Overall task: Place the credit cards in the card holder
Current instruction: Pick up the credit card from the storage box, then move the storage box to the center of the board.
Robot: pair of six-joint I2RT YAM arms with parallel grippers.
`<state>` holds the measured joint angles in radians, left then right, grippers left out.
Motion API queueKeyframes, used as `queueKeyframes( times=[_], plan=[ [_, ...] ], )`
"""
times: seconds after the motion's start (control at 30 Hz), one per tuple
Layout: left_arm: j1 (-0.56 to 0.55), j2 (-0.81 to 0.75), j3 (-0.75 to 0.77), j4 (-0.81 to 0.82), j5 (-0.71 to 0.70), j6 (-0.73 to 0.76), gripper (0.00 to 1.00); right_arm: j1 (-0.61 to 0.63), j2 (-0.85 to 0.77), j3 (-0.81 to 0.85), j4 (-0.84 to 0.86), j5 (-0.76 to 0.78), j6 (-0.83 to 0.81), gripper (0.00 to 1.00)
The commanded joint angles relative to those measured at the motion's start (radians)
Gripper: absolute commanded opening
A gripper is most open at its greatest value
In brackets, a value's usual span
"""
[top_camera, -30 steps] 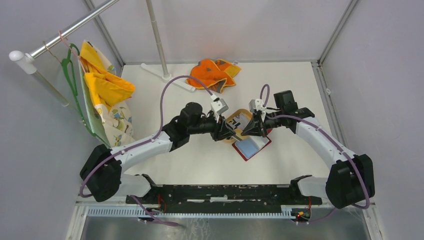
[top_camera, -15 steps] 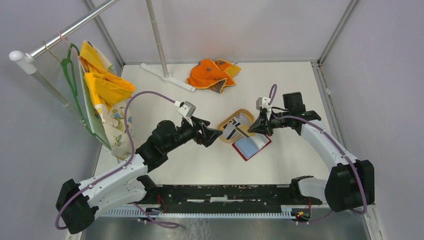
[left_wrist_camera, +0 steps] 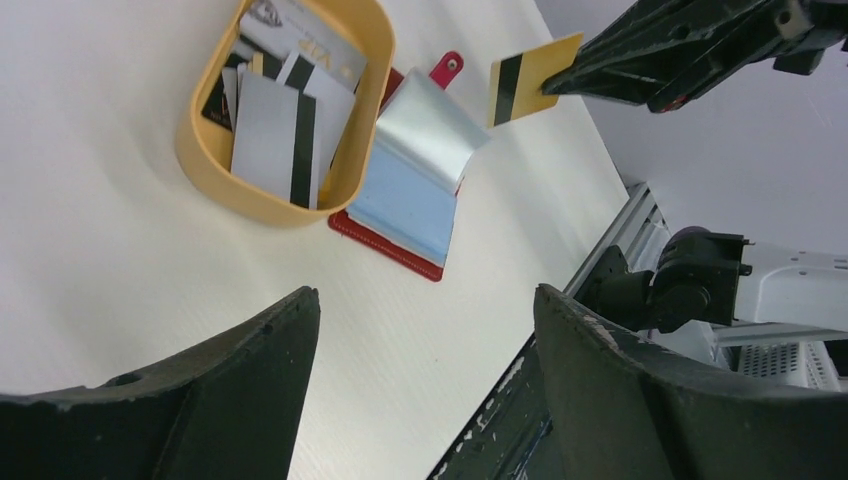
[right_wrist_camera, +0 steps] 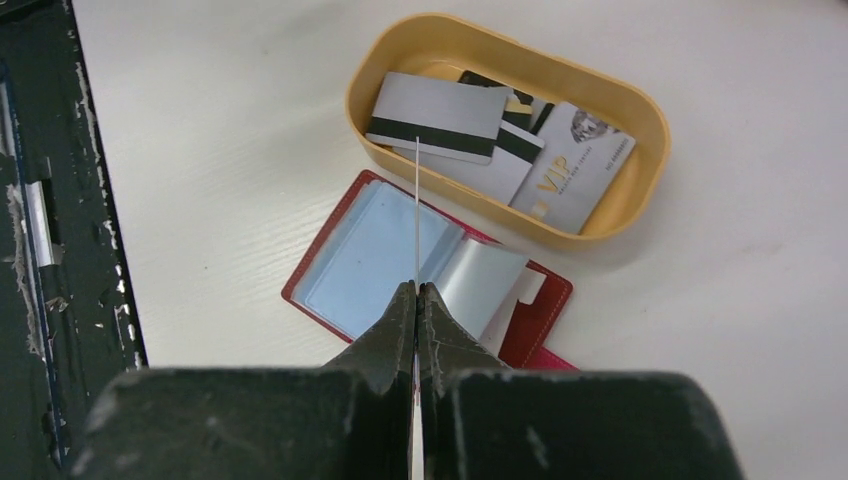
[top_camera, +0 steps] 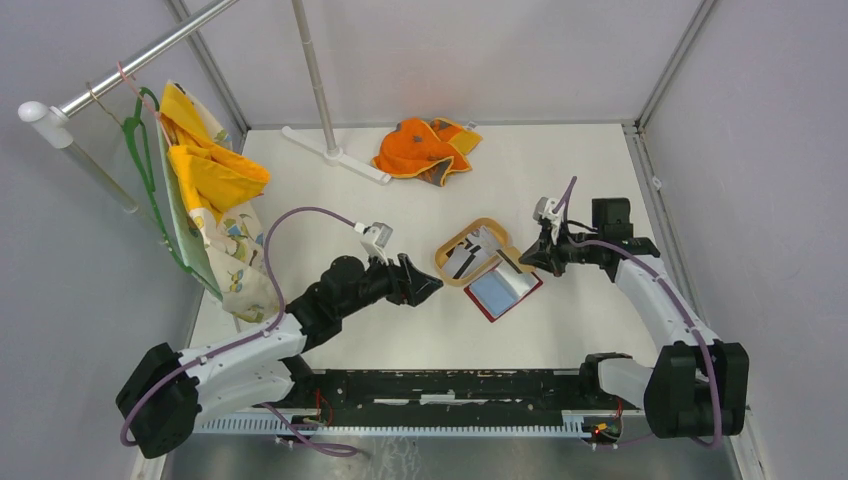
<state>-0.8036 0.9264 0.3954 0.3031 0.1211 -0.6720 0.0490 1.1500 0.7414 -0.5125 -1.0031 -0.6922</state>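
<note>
The card holder [top_camera: 503, 291] lies open on the table, red outside and pale blue inside, with one clear sleeve standing up [left_wrist_camera: 430, 125]. Beside it a tan oval tray [top_camera: 447, 246] holds several credit cards [right_wrist_camera: 440, 112], grey and white with dark stripes. My right gripper [top_camera: 524, 259] is shut on a gold card with a dark stripe [left_wrist_camera: 530, 78], held above the card holder [right_wrist_camera: 370, 262] and seen edge-on [right_wrist_camera: 417, 200] in the right wrist view. My left gripper [top_camera: 428, 285] hangs open and empty, left of the tray [left_wrist_camera: 200, 160].
An orange cloth [top_camera: 425, 148] lies at the back of the table next to a white rack foot [top_camera: 335, 152]. Yellow clothes [top_camera: 210, 170] hang on a rail at the left. A black rail [top_camera: 450, 385] runs along the near edge.
My left gripper has opened and drawn back left from the tray. My right gripper has moved slightly right, still shut on the gold card.
</note>
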Motion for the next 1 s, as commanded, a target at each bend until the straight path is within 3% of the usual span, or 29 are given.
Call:
queueKeyframes(
  times=[0.0,0.23,0.47,0.7,0.97],
  plan=[
    [-0.037,0.053,-0.028,0.128,-0.040,-0.108,0.81,-0.029,0.043,-0.001,0.040,0.021,0.032,0.00],
    [-0.180,0.205,0.012,0.149,-0.197,-0.130,0.65,-0.031,0.147,-0.027,0.067,-0.006,0.075,0.00],
    [-0.308,0.464,0.137,0.150,-0.334,-0.143,0.45,-0.031,0.256,-0.018,0.063,-0.011,0.096,0.00],
    [-0.329,0.677,0.258,0.161,-0.393,-0.125,0.35,-0.031,0.271,-0.012,0.052,-0.008,0.087,0.00],
    [-0.326,0.779,0.386,0.070,-0.483,-0.066,0.33,-0.034,0.301,0.012,0.008,-0.008,0.065,0.00]
  ],
)
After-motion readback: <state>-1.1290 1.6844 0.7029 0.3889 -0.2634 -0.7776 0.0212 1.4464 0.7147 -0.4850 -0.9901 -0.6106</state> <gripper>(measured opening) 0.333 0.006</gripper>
